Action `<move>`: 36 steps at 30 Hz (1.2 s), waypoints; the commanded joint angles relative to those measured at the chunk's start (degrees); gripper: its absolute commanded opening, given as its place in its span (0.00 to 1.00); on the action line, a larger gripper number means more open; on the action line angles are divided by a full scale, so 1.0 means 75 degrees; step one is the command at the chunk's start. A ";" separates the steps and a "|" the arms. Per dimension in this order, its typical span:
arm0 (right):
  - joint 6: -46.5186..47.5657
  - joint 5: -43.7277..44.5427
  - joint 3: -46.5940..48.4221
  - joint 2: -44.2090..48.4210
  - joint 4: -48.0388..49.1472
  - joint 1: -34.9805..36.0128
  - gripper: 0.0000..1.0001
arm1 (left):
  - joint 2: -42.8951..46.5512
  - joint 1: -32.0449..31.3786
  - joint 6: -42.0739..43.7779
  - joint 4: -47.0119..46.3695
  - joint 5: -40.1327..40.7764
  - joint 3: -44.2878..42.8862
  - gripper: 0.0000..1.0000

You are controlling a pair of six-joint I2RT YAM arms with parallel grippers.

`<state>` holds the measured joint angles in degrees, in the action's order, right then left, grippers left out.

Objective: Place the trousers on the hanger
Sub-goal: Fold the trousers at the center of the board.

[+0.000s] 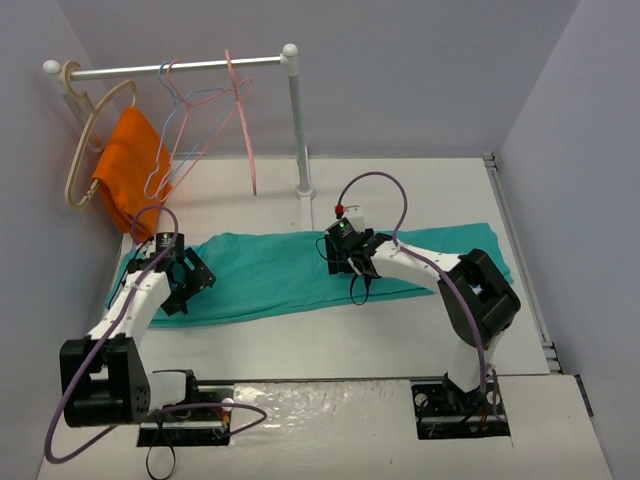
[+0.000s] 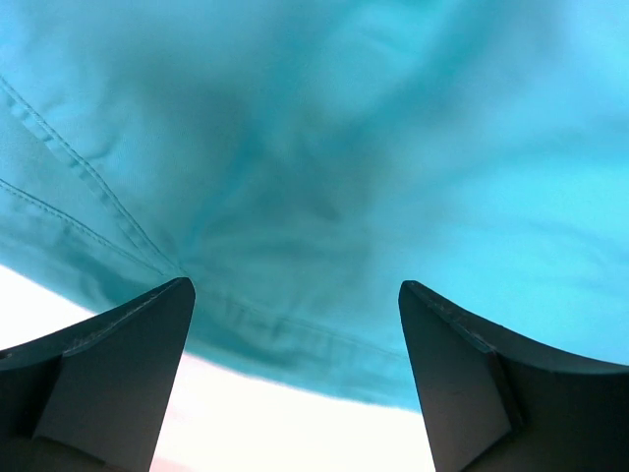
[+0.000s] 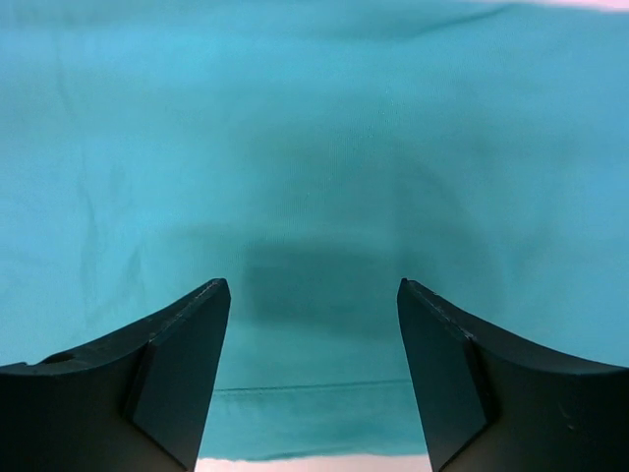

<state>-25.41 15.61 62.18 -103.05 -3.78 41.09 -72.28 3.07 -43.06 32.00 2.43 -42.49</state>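
Note:
The teal-green trousers [image 1: 270,275] lie flat across the table from left to right. My left gripper [image 1: 190,282] is open just above their left end, near the front hem; in the left wrist view [image 2: 295,290] the trousers' edge runs between the spread fingers. My right gripper [image 1: 345,258] is open low over the trousers' middle; in the right wrist view [image 3: 314,285] the trousers [image 3: 314,147] and a stitched hem lie under it. The salmon-pink hanger [image 1: 246,130] hangs on the rail at the back, seen nearly edge-on. Neither gripper holds anything.
A white clothes rail [image 1: 180,68] on a post [image 1: 298,130] stands at the back left. On it hang a thick beige hanger [image 1: 82,150] with an orange cloth [image 1: 130,175] and thin pale blue and pink hangers [image 1: 178,125]. Grey walls close in all round.

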 commanded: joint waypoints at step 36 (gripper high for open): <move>-0.2043 0.0335 -0.1390 0.1146 -0.0305 -0.8255 0.94 | 0.2516 -0.0975 0.2976 0.0283 -0.2148 -0.0792 0.94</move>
<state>-38.89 18.52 49.38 -92.83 -9.91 -19.96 -53.22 -4.12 -21.45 36.94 -12.89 -47.97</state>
